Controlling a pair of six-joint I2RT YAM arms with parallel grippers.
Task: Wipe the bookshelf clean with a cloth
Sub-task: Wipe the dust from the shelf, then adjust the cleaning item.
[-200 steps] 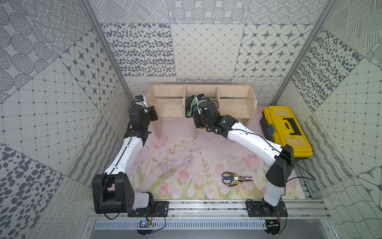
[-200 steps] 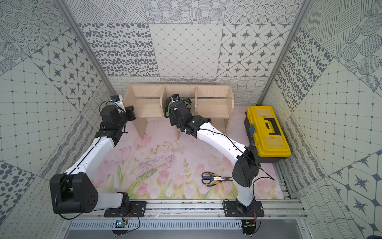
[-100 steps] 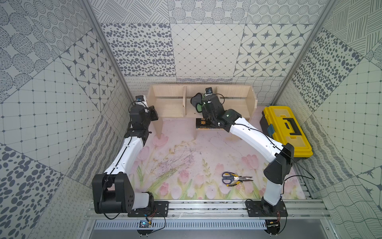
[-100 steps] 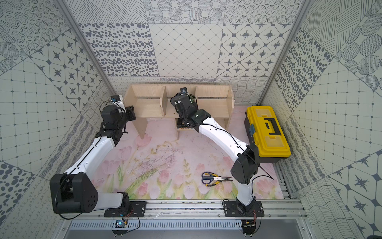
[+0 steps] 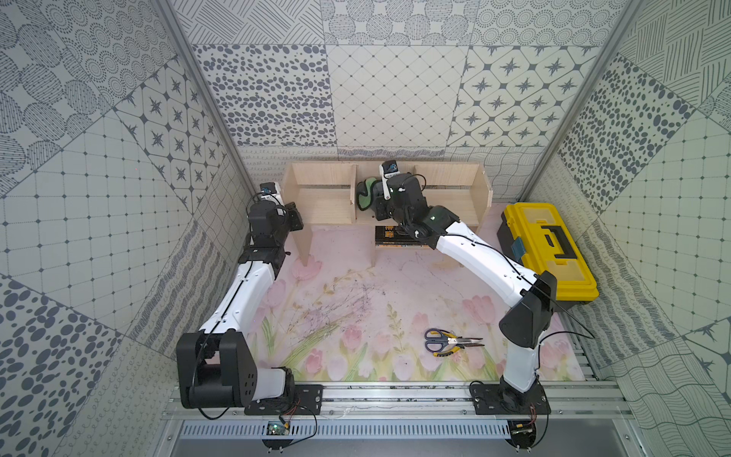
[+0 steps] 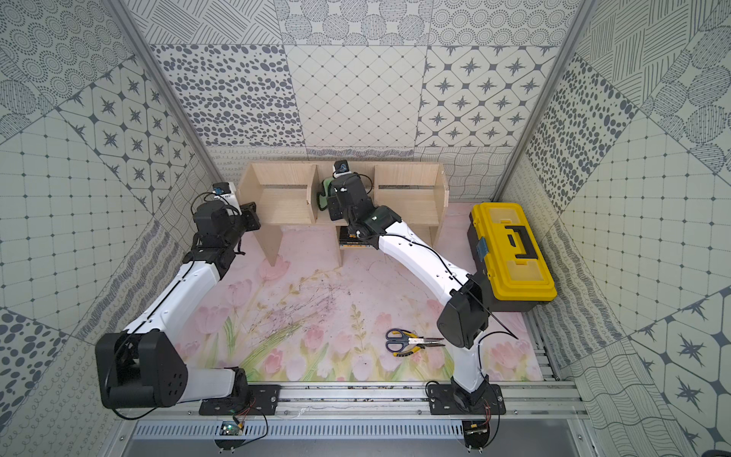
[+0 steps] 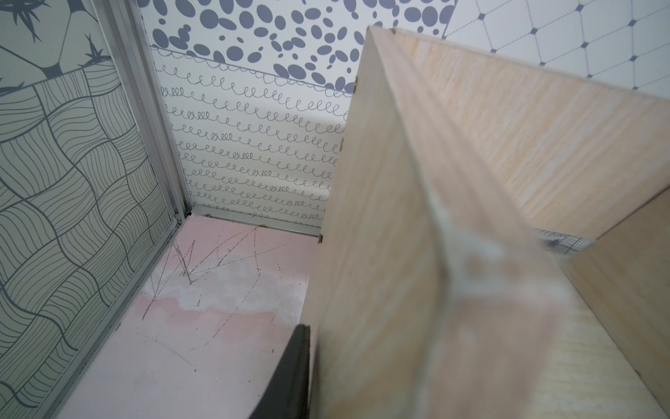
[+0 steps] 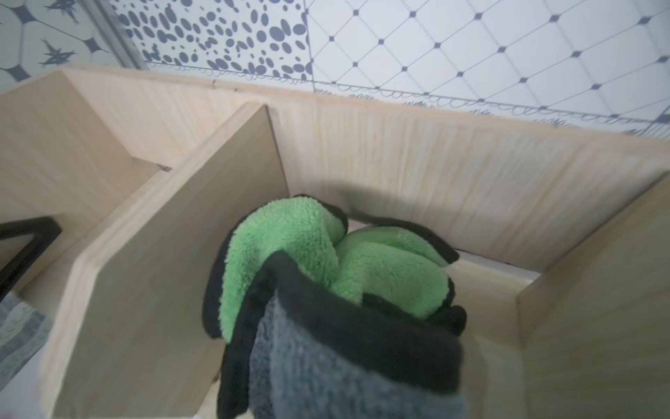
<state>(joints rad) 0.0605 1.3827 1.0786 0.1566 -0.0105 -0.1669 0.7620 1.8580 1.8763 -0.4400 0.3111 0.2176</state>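
The pale wood bookshelf [image 5: 324,200] [image 6: 285,203] stands against the back wall. My right gripper [image 5: 375,201] reaches into its middle bay and is shut on the cloth [image 5: 364,193] [image 6: 323,194]. In the right wrist view the cloth [image 8: 290,246] bunches green and dark grey over the jaws and hides the fingers; it hangs by the left divider [image 8: 174,232]. My left gripper [image 5: 296,215] [image 6: 251,215] is shut on the shelf's left side panel [image 7: 380,254], with one dark finger [image 7: 290,373] flat against its outer face and the other finger hidden.
A yellow and black toolbox [image 5: 548,253] stands right of the shelf. Scissors [image 5: 451,342] lie on the floral mat [image 5: 336,308], which has pencil scribbles. A dark flat object [image 5: 391,237] rests on the small lower shelf. Patterned walls close in on three sides.
My right wrist has risen and moved farther back in the middle bay, carrying the cloth up along the left divider. The left arm has stayed still on the side panel.
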